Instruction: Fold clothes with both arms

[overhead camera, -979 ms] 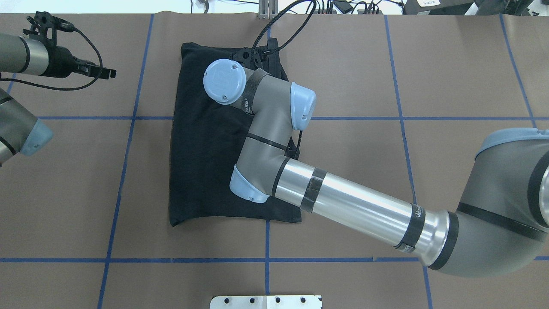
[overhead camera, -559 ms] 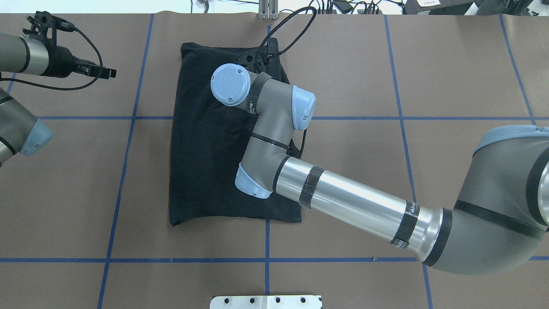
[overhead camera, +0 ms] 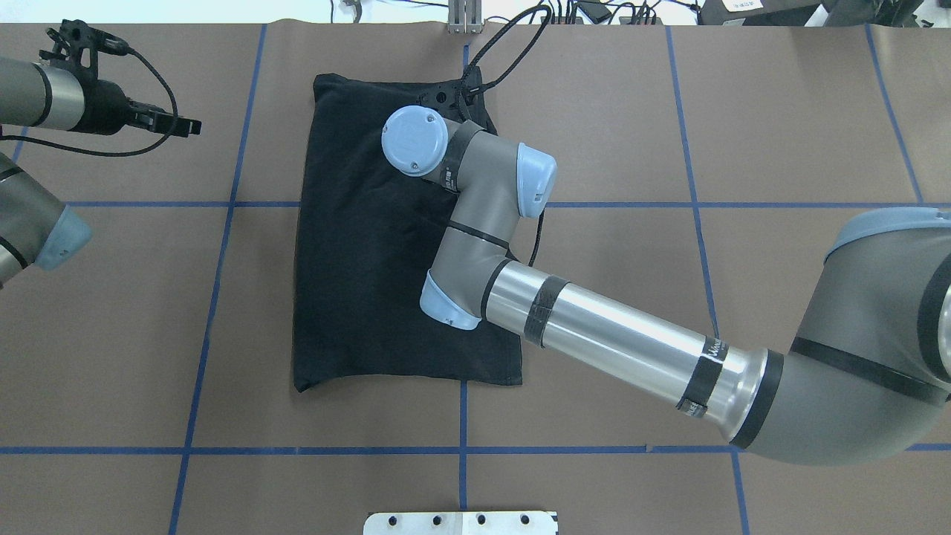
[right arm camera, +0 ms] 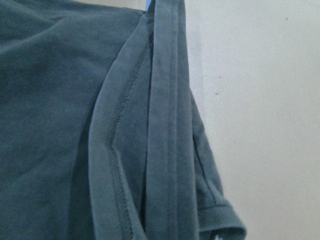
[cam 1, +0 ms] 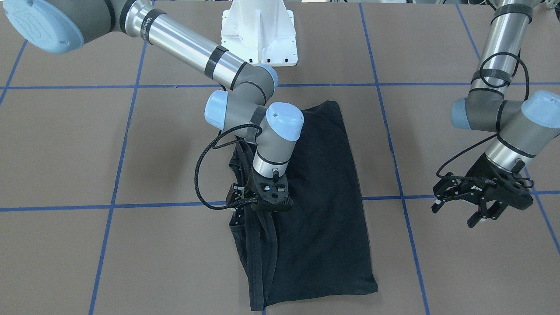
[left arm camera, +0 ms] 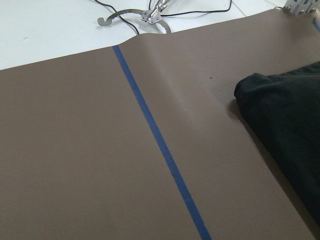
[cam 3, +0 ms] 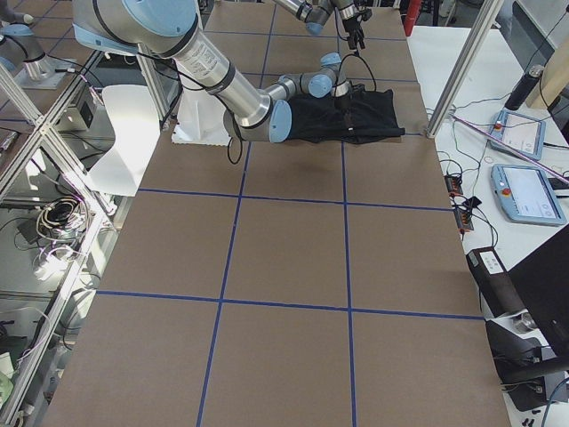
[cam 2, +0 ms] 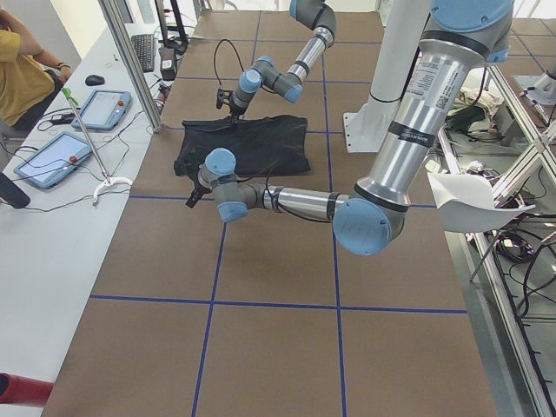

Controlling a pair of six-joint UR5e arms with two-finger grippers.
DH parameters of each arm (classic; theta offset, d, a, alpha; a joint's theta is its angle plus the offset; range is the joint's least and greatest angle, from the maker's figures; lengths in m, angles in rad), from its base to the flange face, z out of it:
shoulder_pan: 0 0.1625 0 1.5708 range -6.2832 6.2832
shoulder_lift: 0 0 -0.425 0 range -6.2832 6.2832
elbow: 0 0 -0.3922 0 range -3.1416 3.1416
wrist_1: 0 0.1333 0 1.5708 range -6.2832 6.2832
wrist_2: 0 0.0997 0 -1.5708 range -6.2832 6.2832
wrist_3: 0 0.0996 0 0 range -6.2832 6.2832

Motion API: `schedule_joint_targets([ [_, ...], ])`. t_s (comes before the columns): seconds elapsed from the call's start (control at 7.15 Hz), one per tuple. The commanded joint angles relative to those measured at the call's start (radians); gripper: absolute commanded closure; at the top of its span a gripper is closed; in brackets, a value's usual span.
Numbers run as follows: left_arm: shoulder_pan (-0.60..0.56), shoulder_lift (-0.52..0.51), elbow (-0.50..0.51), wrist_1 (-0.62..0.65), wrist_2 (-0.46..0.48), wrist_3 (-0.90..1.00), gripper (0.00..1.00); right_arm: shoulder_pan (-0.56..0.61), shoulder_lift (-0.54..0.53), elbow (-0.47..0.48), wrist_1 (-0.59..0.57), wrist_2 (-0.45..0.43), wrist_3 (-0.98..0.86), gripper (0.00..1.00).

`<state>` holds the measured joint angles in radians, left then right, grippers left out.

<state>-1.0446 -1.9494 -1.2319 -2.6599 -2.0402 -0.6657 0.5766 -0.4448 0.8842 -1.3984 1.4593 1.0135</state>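
The black T-shirt (cam 1: 323, 210) lies folded into a rectangle mid-table, no graphic showing (overhead camera: 356, 260). My right gripper (cam 1: 267, 205) points down at a slant over the shirt's layered hem edge. Its fingers blend into the black cloth, so I cannot tell whether they are open or shut. The right wrist view is filled with stacked hems (right arm camera: 165, 125) beside bare table. In the overhead view the right wrist hides its gripper. My left gripper (cam 1: 455, 214) hangs open and empty above bare table, well clear of the shirt (overhead camera: 195, 127). The left wrist view shows a shirt corner (left arm camera: 290, 115).
The white pedestal base (cam 1: 258, 30) stands at the robot's side of the table. Blue tape lines (overhead camera: 462, 416) grid the brown surface. An operator (cam 2: 22, 61) and tablets (cam 2: 43, 161) are at the far table edge, behind an aluminium post (cam 2: 130, 61).
My right wrist has moved rightward over the shirt toward its layered edge. The left arm and the shirt's outline have not visibly moved.
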Motion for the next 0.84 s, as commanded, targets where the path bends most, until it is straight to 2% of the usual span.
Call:
schedule_joint_targets([
  [0.0,0.002,0.000,0.002,0.000,0.000,0.002,0.00,0.043,-0.026,0.027,-0.069,0.007,-0.111,0.00],
  [0.28,0.002,-0.002,0.002,0.000,0.000,0.000,0.00,0.065,-0.247,0.289,-0.126,0.010,-0.188,0.00],
  [0.42,0.002,-0.002,0.002,0.000,0.000,0.002,0.00,0.090,-0.287,0.364,-0.178,0.028,-0.212,0.00],
  [0.56,0.002,-0.002,0.000,0.000,0.000,0.002,0.00,0.110,-0.279,0.395,-0.212,0.064,-0.217,0.00],
  [0.7,0.002,-0.003,-0.004,0.002,-0.002,0.000,0.00,0.115,-0.275,0.438,-0.205,0.109,-0.199,0.00],
])
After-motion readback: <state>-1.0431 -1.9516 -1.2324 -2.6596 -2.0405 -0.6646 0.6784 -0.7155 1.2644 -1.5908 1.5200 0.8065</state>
